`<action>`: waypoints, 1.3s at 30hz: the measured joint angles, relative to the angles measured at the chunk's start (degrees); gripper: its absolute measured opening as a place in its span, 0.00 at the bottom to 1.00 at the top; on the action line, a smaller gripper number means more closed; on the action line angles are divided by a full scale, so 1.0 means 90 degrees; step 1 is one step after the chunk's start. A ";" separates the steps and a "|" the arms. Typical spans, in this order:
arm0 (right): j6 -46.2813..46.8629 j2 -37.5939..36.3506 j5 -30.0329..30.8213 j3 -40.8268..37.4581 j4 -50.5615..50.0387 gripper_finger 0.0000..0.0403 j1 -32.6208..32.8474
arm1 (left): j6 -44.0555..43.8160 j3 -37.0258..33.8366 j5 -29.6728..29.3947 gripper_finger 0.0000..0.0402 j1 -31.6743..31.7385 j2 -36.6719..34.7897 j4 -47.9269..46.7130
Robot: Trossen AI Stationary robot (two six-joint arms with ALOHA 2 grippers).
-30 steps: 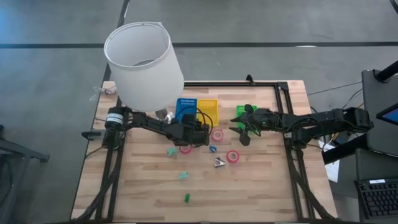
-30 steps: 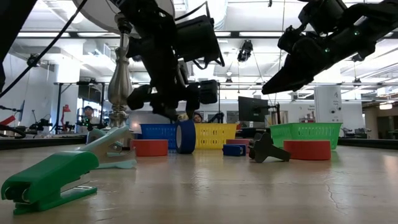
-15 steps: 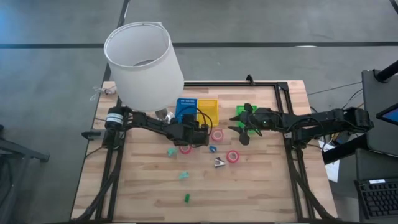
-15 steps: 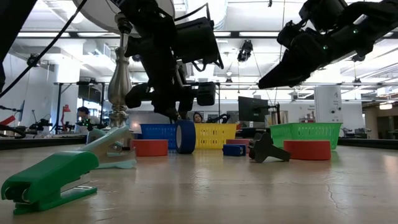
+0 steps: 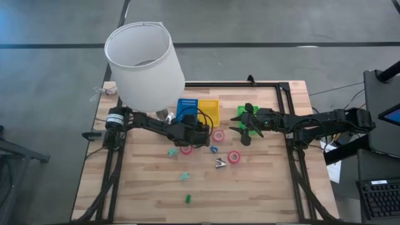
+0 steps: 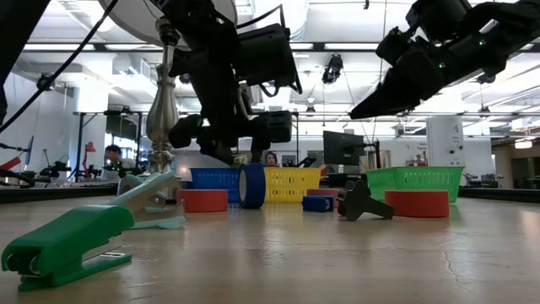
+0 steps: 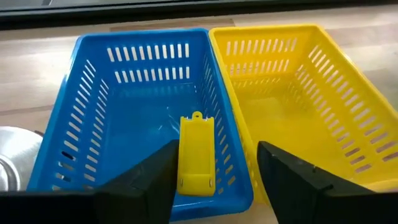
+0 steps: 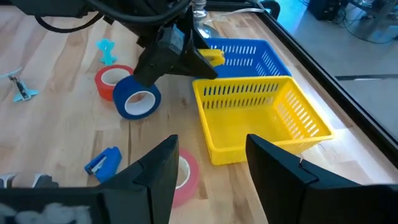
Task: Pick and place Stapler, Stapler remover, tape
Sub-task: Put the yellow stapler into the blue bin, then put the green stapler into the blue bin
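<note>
The step in hand, as I judge it, is letting a stapler go into a basket. Starting at the table's 6 o'clock edge, a small green plastic stapler (image 5: pixel 187 199) lies untouched, and a tiny silvery metal claw-shaped stapler remover (image 5: pixel 220 163) sits at 4 o'clock of centre. A red-pink ring of tape (image 5: pixel 234 157) lies at 3 o'clock, with a second red-pink tape ring (image 5: pixel 218 135) at 1 o'clock, all on the wood. Farther back, the left gripper (image 7: pixel 216 163) hangs over the near rim of the blue slotted plastic basket (image 7: pixel 93 93) at 12 o'clock. Its fingers are spread wide and touch nothing. A flat yellow plastic stapler (image 7: pixel 196 152) shows between them, inside the basket. I cannot tell whether it lies on the floor or leans on the near wall. To do this well, the fingers should stay wide and lift straight up, clear of the rim, before swinging toward the remover or tape. The yellow slotted plastic basket (image 7: pixel 348 93) just beside it holds nothing visible. The right gripper (image 8: pixel 211 149) waits at 2 o'clock, fingers apart and empty. Compared with a second ago, the right gripper sits a little higher in the low view, and nothing on the table has moved.
</note>
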 joint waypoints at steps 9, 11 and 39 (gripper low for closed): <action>0.0053 0.0150 -0.0304 0.0002 0.1015 0.46 0.0000 | 0.0136 0.0047 -0.0247 0.42 -0.0007 -0.0011 -0.0009; 0.0051 0.0368 -0.0328 0.0002 0.1247 0.45 0.0000 | 0.0304 0.0073 -0.0266 0.40 -0.0010 -0.0020 -0.0010; -0.1574 0.2412 -0.0257 0.2295 -0.0783 0.30 -0.0695 | 0.2255 0.0402 0.0236 0.32 -0.0166 -0.0050 -0.0063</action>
